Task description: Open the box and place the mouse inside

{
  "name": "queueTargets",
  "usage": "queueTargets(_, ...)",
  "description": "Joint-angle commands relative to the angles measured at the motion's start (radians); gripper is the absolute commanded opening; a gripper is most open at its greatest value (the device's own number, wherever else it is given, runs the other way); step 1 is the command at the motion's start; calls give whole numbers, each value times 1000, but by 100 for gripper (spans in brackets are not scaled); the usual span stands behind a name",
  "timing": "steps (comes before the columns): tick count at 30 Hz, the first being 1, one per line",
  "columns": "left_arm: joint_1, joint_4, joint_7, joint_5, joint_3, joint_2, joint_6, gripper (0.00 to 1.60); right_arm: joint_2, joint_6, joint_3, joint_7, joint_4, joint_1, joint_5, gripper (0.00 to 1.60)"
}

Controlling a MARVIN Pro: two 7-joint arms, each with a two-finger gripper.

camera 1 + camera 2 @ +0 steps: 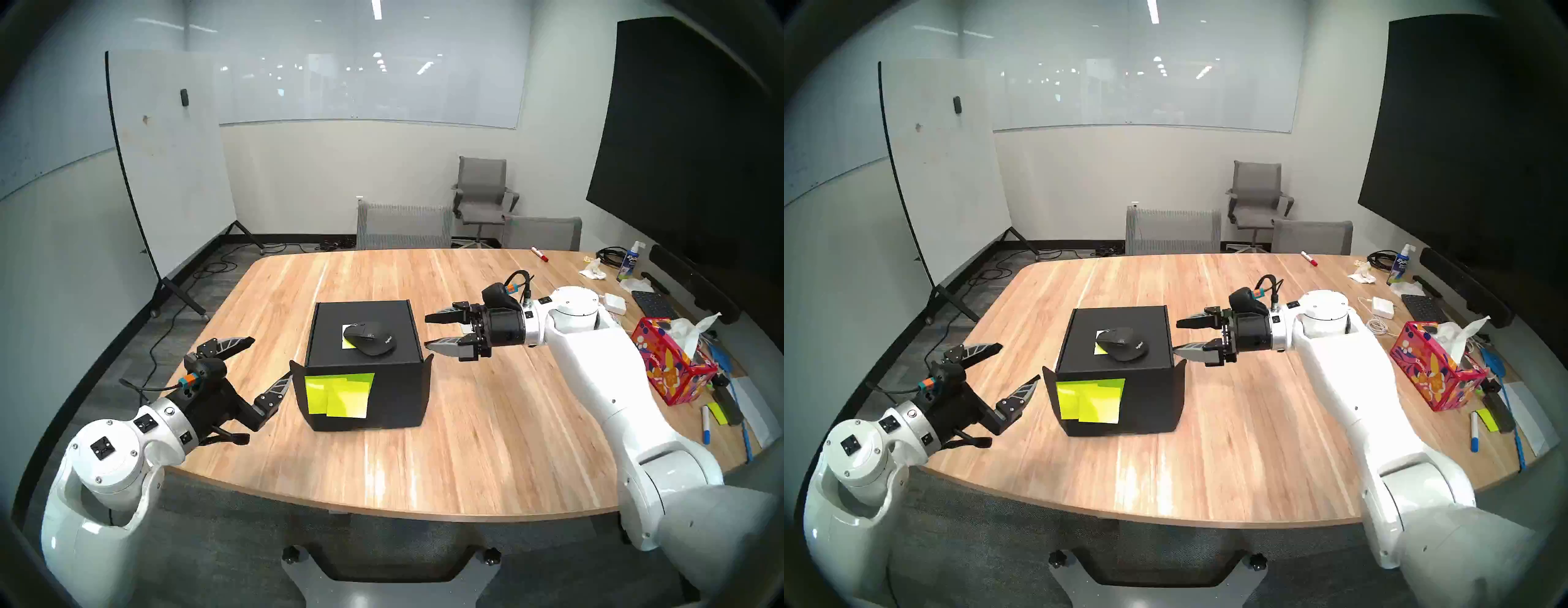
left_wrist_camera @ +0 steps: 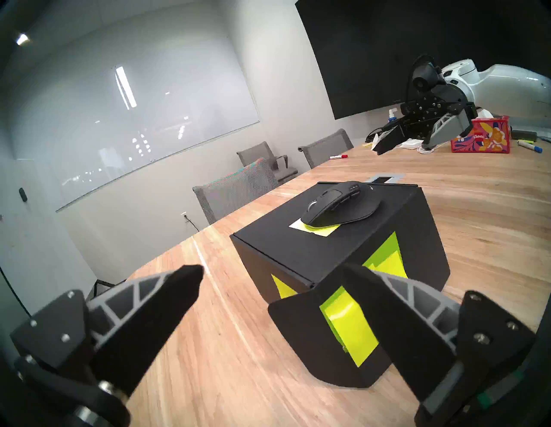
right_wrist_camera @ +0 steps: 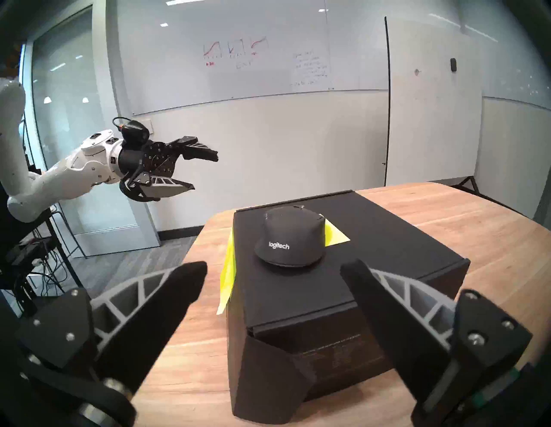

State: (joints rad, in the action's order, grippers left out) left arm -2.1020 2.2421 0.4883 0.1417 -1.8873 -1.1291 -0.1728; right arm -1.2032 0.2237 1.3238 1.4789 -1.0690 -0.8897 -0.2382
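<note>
White arms [image 1: 594, 365] — black, grey-ribbed gripper [image 1: 428, 333] fingers.

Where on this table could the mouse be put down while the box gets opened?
Bare wood lies in front of the box, toward the table's near edge, and behind it toward the chairs. The mouse sits on the lid. The far right edge is crowded: tissue box, markers, keyboard.

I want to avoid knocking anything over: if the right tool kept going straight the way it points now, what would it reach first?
Probably the mouse lying on top of the closed box. The open right tool points across the box top at about lid height, so a fingertip might catch the box's edge first; depth is unclear.
</note>
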Motion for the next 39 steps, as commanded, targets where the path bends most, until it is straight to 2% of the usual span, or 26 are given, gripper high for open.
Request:
queueTargets(1,0,16,2,0,0,1,5,160,-37,-21,-17,5,52,107,6,160)
queueTargets(12,-1,16,1,0,0,1,5,160,-77,-47,-88,5,188,203,10,160)
queueTargets(39,-1,16,1,0,-1,1,5,160,-138,-145,-218,5,424,336,-48,160)
